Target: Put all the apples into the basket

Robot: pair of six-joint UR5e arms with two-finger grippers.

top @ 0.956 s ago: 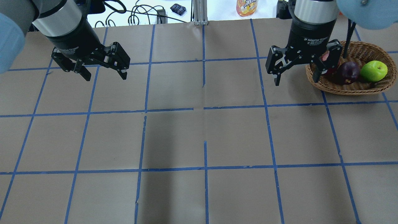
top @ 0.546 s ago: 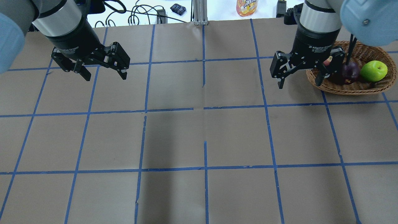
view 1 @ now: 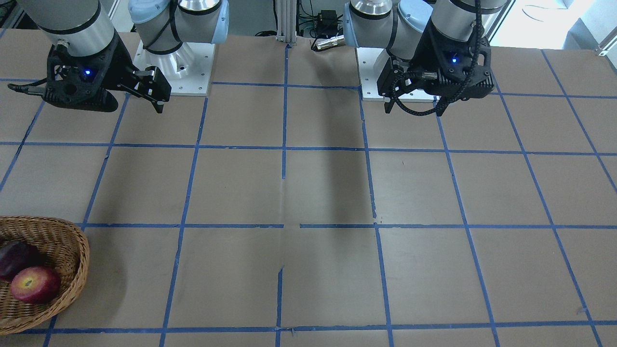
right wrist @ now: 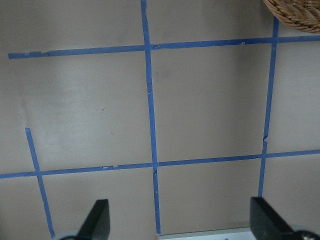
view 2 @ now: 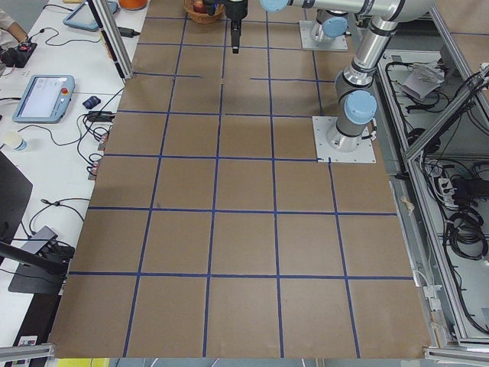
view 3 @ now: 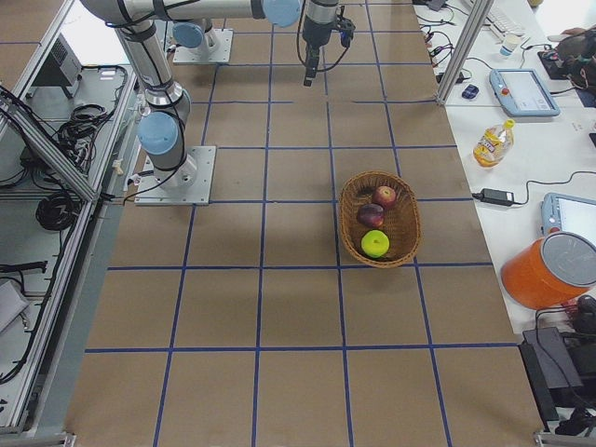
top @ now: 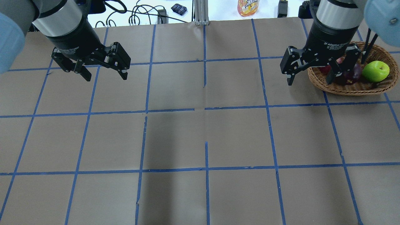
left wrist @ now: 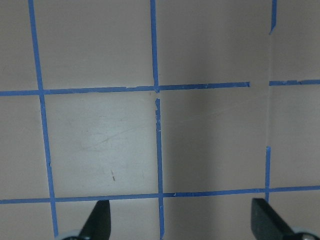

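The wicker basket (top: pixel 354 90) stands at the far right of the table and holds all three apples. The lime-green apple (top: pixel 376 71) lies at its right, and the maroon apple (top: pixel 353 73) in its middle. The red apple (top: pixel 325 69) is mostly hidden behind my right gripper. The exterior right view shows the basket (view 3: pixel 346 220) with the red (view 3: pixel 384 196), maroon (view 3: pixel 371 215) and green (view 3: pixel 375 244) apples. My right gripper (top: pixel 309 82) is open and empty, raised by the basket's left rim. My left gripper (top: pixel 106 77) is open and empty at the far left.
The table is covered in brown paper with a grid of blue tape. The right wrist view shows only a piece of the basket rim (right wrist: pixel 295 7) at the top right. An orange bottle (top: pixel 248 7) and cables lie beyond the far edge.
My right gripper has moved to the right, still open and empty, and now overlaps the basket's left rim in the overhead view. The left arm has not moved.
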